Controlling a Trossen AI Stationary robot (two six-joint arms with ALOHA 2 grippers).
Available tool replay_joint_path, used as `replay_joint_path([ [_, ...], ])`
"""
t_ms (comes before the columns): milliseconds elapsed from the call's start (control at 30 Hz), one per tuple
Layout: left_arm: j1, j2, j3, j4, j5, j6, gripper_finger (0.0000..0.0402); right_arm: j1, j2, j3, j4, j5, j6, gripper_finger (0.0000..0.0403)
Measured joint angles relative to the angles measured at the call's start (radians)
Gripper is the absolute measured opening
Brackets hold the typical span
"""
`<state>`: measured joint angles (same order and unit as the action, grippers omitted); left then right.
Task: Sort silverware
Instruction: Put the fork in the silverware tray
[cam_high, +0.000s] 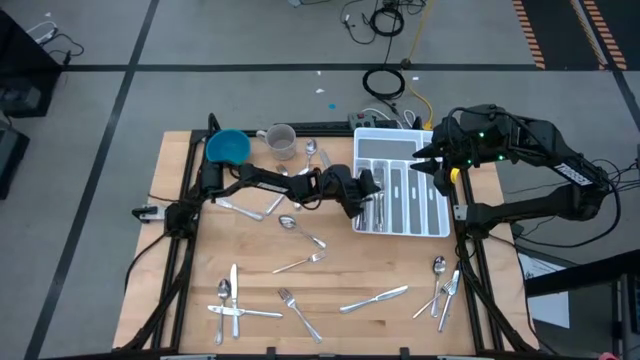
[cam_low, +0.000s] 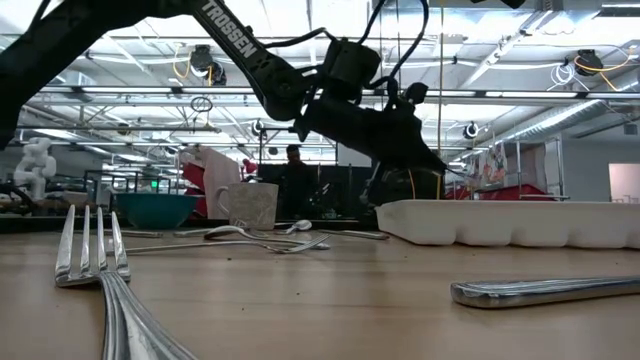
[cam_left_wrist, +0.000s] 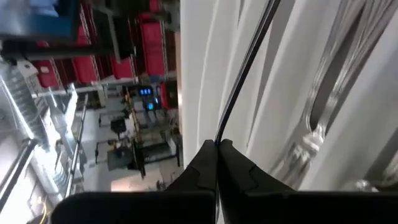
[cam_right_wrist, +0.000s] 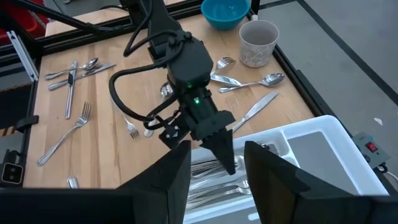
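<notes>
The left gripper (cam_high: 374, 196) sits at frame centre in the high view, over the left edge of the white tray (cam_high: 436, 226). Its fingers (cam_left_wrist: 205, 163) are pressed together; whether a thin piece is pinched between them cannot be told. The right wrist view shows its tip (cam_right_wrist: 225, 155) pointing down into a tray slot where several pieces of silverware (cam_right_wrist: 208, 171) already lie.

The right gripper (cam_high: 428, 166) hangs over the tray's upper right part, fingers (cam_right_wrist: 177, 177) apart and holding nothing.

The tray has several long slots. At least two hold silverware (cam_high: 381, 207) on the left side; the exact count inside cannot be told.

On the wooden table (cam_high: 340, 265), loose silverware lies in groups. At lower left is a cluster of about four pieces (cam_high: 232, 303). A single fork (cam_high: 298, 311) lies just right of it, and one more fork (cam_high: 300, 263) above that. A spoon (cam_high: 292, 223) and another piece lie centre-left. A knife (cam_high: 375, 298) sits at lower centre. About four pieces (cam_high: 444, 285) crowd the lower right. Two or three pieces (cam_high: 318, 153) lie near the top beside one grey cup (cam_high: 281, 140), and two (cam_high: 255, 207) sit under the left arm.

One blue bowl (cam_high: 228, 147) stands at upper left, beside the cup.

In the low view one fork (cam_low: 92, 252) lies close at the left.
</notes>
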<state>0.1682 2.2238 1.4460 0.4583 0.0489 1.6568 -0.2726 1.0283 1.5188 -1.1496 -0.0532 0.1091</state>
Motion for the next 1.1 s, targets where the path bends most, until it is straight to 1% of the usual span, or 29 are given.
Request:
replay_joint_path([
  [67, 0.001, 0.002, 0.000, 0.001, 0.025, 0.000, 0.0001, 0.000, 0.000, 0.000, 0.000, 0.000, -0.005, 0.0144],
  [133, 0.001, 0.019, 0.003, 0.027, 0.026, -0.001, 0.0001, 0.000, 0.000, 0.000, 0.000, 0.000, -0.009, 0.0144],
  [233, 0.003, 0.058, 0.010, 0.031, 0.008, -0.001, 0.0001, 0.001, 0.000, 0.000, 0.000, 0.000, -0.009, 0.0144],
  [400, 0.003, 0.131, 0.066, 0.029, -0.042, -0.002, 0.0001, 0.001, 0.000, 0.000, -0.004, -0.001, -0.009, 0.0144],
  [500, 0.003, 0.161, 0.097, 0.037, -0.046, -0.002, 0.0001, 0.001, 0.000, 0.000, -0.007, -0.003, -0.009, 0.0144],
  [600, 0.003, 0.172, 0.120, 0.020, -0.053, -0.025, 0.0002, 0.010, 0.000, 0.000, -0.010, -0.005, -0.013, 0.0144],
  [800, 0.003, 0.171, 0.125, 0.016, -0.053, -0.100, 0.0017, 0.036, 0.000, 0.000, -0.011, -0.005, -0.017, 0.0144],
  [1100, -0.001, 0.171, 0.125, 0.003, -0.055, -0.105, 0.0022, 0.047, 0.000, 0.000, -0.013, -0.005, -0.021, 0.0144],
])
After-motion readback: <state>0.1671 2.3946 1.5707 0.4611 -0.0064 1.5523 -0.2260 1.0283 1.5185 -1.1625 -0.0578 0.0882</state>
